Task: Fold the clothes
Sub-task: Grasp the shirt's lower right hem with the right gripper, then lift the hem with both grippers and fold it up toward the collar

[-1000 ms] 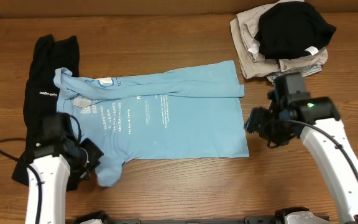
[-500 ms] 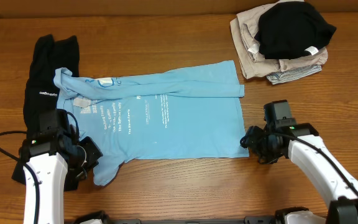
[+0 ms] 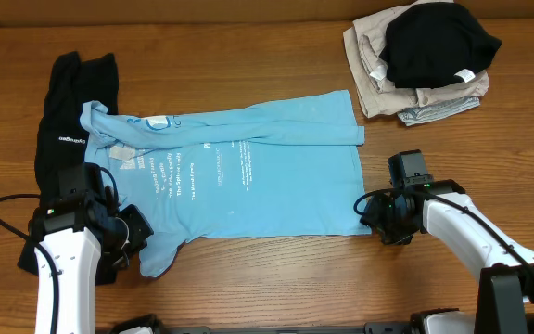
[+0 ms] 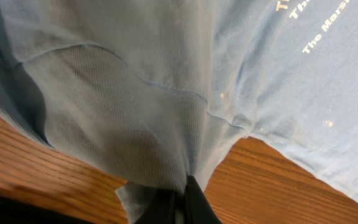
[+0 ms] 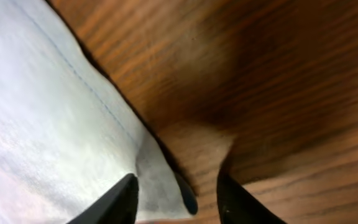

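The soft light blue T-shirt (image 3: 276,190) lies spread flat on the brown wooden table (image 3: 248,56), left of centre, with its neck to the left and its hem to the right. White lettering runs in sideways columns across the chest, and a pale label shows inside the collar. The upper sleeve is folded in along the top edge as a long band that reaches the hem. The lower sleeve is bunched and wrinkled at the near left corner. The hem edge is straight, with a thin stitched seam.

The left gripper (image 3: 130,243) sits at that lower sleeve, its jaws closed tight on a pinch of the blue fabric. In the left wrist view, the cloth gathers into folds that run down to the dark fingertips (image 4: 191,196), with table wood showing on either side.

The right gripper (image 3: 371,215) is at the shirt's near right corner. In the right wrist view, its two dark fingers (image 5: 114,199) stand apart with the corner of the hem lying between them. They are not pressed together on it.

A long black fabric garment (image 3: 77,93) with a small white logo lies just beside the shirt's collar end, partly under it. A pile of folded clothes (image 3: 415,88), beige with a black piece on top, sits at the far right corner, well apart from the shirt.
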### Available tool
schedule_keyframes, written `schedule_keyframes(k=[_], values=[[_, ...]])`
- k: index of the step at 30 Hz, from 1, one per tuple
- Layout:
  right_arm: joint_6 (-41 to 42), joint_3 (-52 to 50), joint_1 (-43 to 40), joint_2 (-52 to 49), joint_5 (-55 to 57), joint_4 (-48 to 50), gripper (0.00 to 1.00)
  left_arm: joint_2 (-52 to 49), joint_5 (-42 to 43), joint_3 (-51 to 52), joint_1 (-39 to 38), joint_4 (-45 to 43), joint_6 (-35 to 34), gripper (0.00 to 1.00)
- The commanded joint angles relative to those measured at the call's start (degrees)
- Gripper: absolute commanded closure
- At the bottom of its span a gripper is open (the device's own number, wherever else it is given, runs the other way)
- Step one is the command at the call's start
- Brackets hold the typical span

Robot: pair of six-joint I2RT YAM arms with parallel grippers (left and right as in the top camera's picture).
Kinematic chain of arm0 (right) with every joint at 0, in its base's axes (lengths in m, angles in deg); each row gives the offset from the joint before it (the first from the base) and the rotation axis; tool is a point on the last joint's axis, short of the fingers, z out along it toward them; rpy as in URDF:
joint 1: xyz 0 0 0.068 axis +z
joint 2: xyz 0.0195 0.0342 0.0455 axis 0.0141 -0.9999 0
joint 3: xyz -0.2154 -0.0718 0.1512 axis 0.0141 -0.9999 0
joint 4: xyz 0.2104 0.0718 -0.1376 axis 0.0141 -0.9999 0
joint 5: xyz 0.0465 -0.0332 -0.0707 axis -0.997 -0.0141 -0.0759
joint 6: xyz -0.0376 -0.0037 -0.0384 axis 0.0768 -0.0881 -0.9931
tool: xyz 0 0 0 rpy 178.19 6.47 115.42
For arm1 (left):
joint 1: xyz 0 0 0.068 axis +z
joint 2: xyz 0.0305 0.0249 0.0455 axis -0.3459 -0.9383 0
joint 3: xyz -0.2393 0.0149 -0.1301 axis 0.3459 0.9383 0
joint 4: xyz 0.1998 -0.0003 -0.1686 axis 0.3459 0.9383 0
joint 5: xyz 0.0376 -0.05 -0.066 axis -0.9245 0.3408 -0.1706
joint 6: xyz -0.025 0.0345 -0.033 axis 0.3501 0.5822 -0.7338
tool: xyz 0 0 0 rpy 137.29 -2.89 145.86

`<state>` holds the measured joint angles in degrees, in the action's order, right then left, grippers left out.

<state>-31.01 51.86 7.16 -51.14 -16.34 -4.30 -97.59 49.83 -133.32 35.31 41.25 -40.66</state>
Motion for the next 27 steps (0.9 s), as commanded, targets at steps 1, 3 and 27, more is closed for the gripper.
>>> schedule_keyframes(k=[1,3,27], values=[[-0.85,-1.44,0.35,-2.08,-2.78,-1.29,0.59,-0.09,0.63,-1.95,-0.09,0.31,1.53,0.96],[-1.33,-1.44,0.35,-2.08,-3.45,-1.11,0.6,-0.09,0.61,-2.34,-0.09,0.04,1.53,0.96],[-9.68,10.84,-1.68,5.7,-3.28,-25.05,0.96,-0.09,-4.15,-9.03,-0.04,6.36,3.5,0.96]])
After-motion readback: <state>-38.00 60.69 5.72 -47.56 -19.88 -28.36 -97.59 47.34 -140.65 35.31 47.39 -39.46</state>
